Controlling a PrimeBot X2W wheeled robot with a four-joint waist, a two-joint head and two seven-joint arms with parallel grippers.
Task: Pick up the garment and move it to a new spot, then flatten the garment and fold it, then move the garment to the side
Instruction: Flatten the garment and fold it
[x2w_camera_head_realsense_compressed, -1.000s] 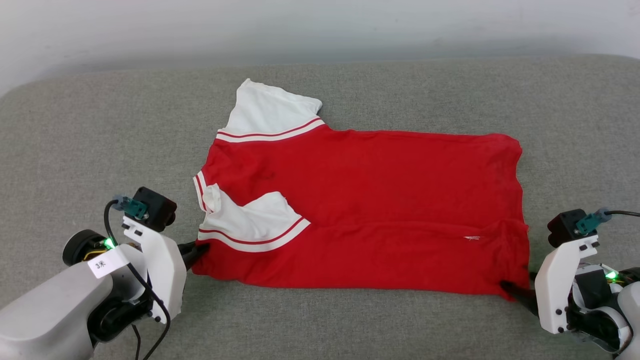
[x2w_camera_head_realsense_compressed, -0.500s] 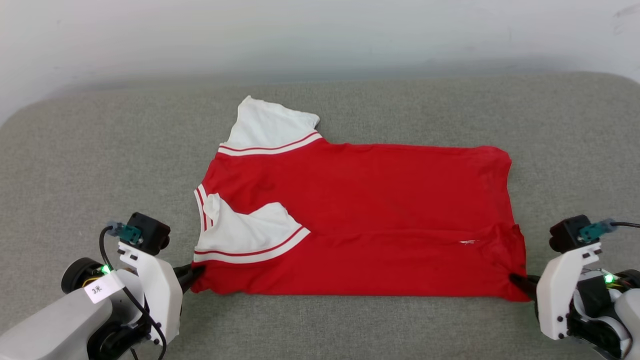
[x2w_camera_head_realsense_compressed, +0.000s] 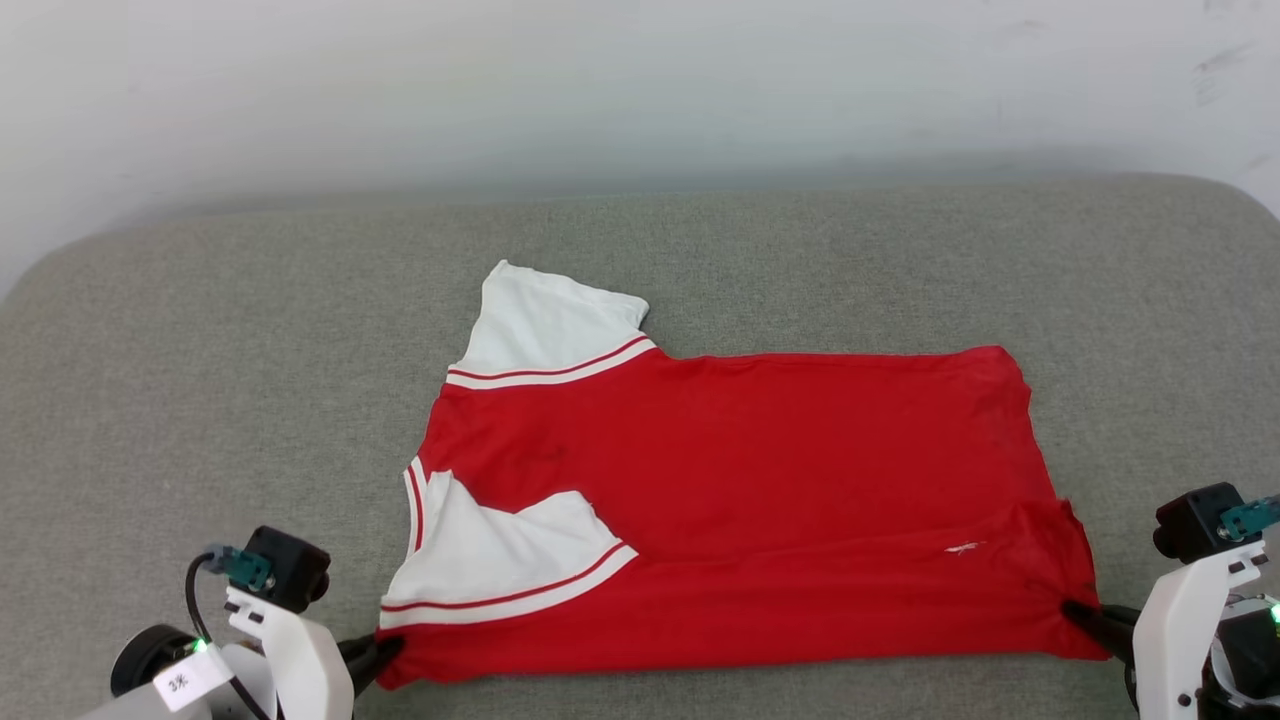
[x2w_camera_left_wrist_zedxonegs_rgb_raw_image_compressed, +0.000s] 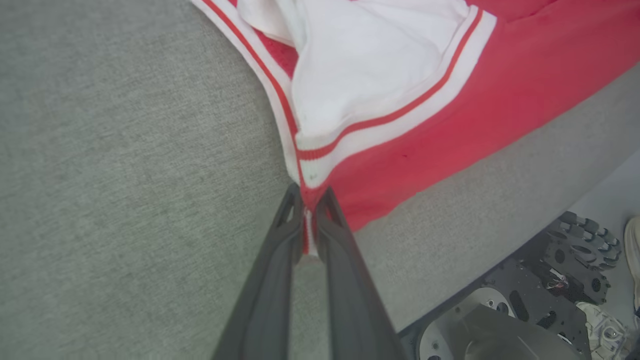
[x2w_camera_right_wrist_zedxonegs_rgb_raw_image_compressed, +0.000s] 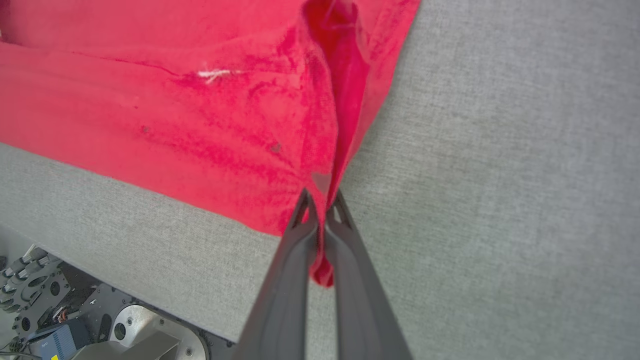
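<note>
On grey cushion (x2w_camera_head_realsense_compressed: 200, 400), garment (x2w_camera_head_realsense_compressed: 750, 480) flat; left tool (x2w_camera_left_wrist_zedxonegs_rgb_raw_image_compressed: 310, 195) pinches shoulder corner, right tool (x2w_camera_right_wrist_zedxonegs_rgb_raw_image_compressed: 322, 197) pinches hem corner.

- The shirt (x2w_camera_head_realsense_compressed: 750, 480) is red with white short sleeves and lies spread sideways on the grey cloth counter (x2w_camera_head_realsense_compressed: 200, 400), collar end to the left, hem to the right.
- The far sleeve (x2w_camera_head_realsense_compressed: 550, 320) lies flat, pointing away past the red body, with red and white stripes at its shoulder seam.
- The near sleeve (x2w_camera_head_realsense_compressed: 500, 545) is folded in over the red body.
- Striped collar trim (x2w_camera_head_realsense_compressed: 413, 505) shows at the left edge.
- The side facing up is plain red; a small white mark (x2w_camera_head_realsense_compressed: 963, 548) sits near the hem.
- A long crease runs beside the near edge.
- The near left corner is pinched in the left tool (x2w_camera_left_wrist_zedxonegs_rgb_raw_image_compressed: 310, 200), and the near right corner, bunched into a ridge, in the right tool (x2w_camera_right_wrist_zedxonegs_rgb_raw_image_compressed: 322, 200).
</note>
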